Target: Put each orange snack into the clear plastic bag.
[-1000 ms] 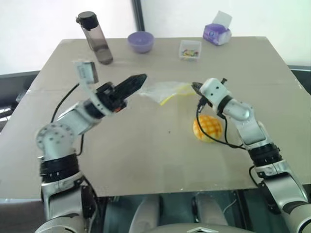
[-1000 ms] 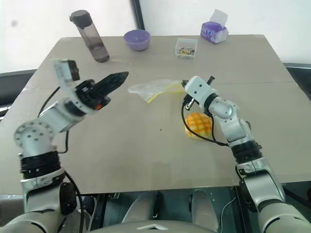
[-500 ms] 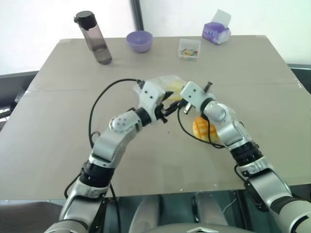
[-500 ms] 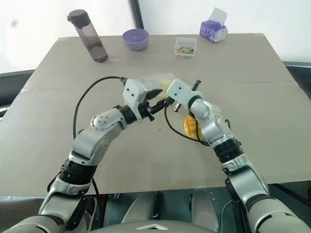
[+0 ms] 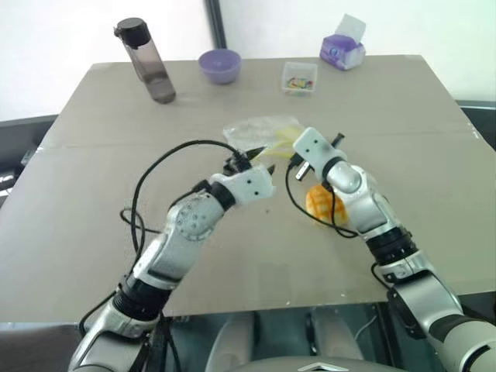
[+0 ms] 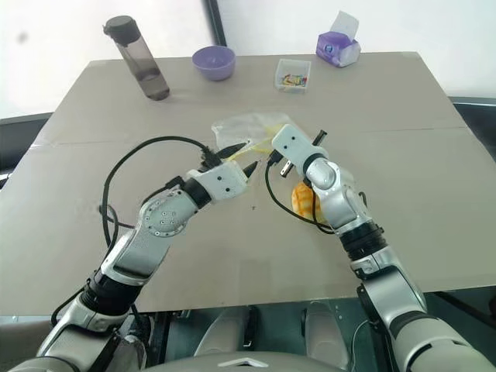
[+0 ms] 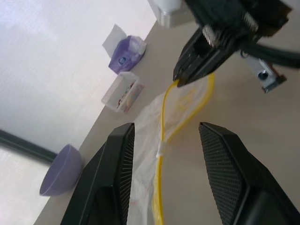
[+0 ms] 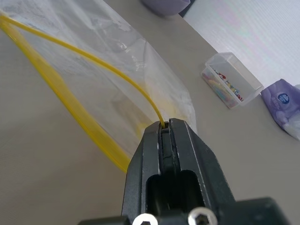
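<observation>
Pinching the bag's (image 8: 108,89) yellow strip, your right gripper (image 8: 167,129) faces your spread left gripper (image 7: 164,154); bun (image 5: 322,203) just beside.

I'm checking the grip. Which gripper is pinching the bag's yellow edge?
The right gripper, shut on the bag's yellow strip; the left gripper is open.

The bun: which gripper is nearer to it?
Right. The right gripper, shut on the yellow edge of the plastic bag, sits just beyond the bun, its arm passing over it. The left gripper, open toward the bag, is farther to the bun's left.
</observation>
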You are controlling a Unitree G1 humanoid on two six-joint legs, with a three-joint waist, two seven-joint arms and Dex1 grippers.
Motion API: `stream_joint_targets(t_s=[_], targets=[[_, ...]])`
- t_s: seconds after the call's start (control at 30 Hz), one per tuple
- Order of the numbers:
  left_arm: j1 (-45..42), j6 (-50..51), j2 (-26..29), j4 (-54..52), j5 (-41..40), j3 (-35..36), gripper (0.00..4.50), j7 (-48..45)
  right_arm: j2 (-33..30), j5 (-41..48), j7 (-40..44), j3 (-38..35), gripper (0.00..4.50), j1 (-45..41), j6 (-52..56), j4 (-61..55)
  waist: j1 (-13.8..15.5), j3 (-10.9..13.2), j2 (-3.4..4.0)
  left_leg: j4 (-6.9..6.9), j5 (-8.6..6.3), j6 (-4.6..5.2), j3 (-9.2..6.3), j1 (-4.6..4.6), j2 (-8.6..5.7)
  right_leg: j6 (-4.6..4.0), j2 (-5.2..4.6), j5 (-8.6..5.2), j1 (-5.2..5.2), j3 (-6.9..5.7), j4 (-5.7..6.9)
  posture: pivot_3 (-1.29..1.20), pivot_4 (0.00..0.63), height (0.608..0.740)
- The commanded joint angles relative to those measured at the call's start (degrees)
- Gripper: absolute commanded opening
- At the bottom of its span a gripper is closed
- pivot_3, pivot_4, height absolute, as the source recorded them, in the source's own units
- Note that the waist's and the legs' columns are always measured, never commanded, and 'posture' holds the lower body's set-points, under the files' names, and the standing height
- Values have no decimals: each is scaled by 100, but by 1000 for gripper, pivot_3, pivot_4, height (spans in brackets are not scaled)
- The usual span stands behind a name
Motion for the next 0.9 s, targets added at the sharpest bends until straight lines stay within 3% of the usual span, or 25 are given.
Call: stream_joint_targets(t_s=[0.03,0.4,0.9], targets=[[27,221,26,-11,267,223,2282,35,15,-13,-78,38,0,-36,-117,-181,2,0,0,0,0,0,0,0,0,0,0,0,0,0,0,0,150,740],[-329,-79,-115,896,653,272,2282,219,12,13,-50,76,0,-6,-72,-275,1,0,0,1,0,0,-1,0,-1,0,-1,0,0,-2,0,0,150,740],[-354,-555,-285,1054,891,203,2282,276,-11,3,-66,131,0,65,-77,-332,0,0,0,2,0,-1,-1,0,0,0,-1,0,-1,-2,3,0,150,740]])
